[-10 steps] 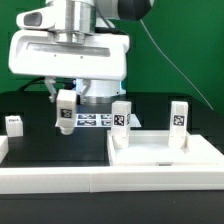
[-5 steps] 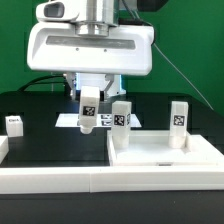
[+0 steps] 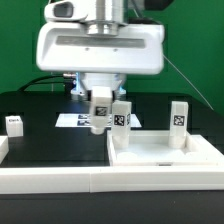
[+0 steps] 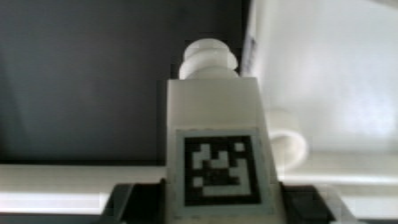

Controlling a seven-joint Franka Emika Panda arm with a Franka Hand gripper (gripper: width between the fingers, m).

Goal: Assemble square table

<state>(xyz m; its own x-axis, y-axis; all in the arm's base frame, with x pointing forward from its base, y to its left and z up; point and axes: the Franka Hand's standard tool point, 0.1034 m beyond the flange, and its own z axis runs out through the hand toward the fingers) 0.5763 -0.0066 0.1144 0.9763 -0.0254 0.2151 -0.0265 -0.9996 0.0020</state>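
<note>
Four peg legs, one square tabletop (image 3: 165, 157). The pincer (image 3: 98, 112) pinches the held leg (image 3: 97, 106) upright, just beside the tabletop's far edge. The second leg (image 3: 121, 115) and third leg (image 3: 179, 116) stand on the tabletop. The fourth leg (image 3: 14, 125) lies well apart from it on the worktop (image 3: 50, 147)

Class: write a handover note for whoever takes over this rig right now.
The gripper is shut on the held leg, upright, near the tabletop's far corner.
Done: on the tabletop's far side, by the exterior view, the left standing leg and right standing leg are upright; tightness cannot be told.
Left: fit the held leg, then the loose leg at the exterior view's far left.
</note>
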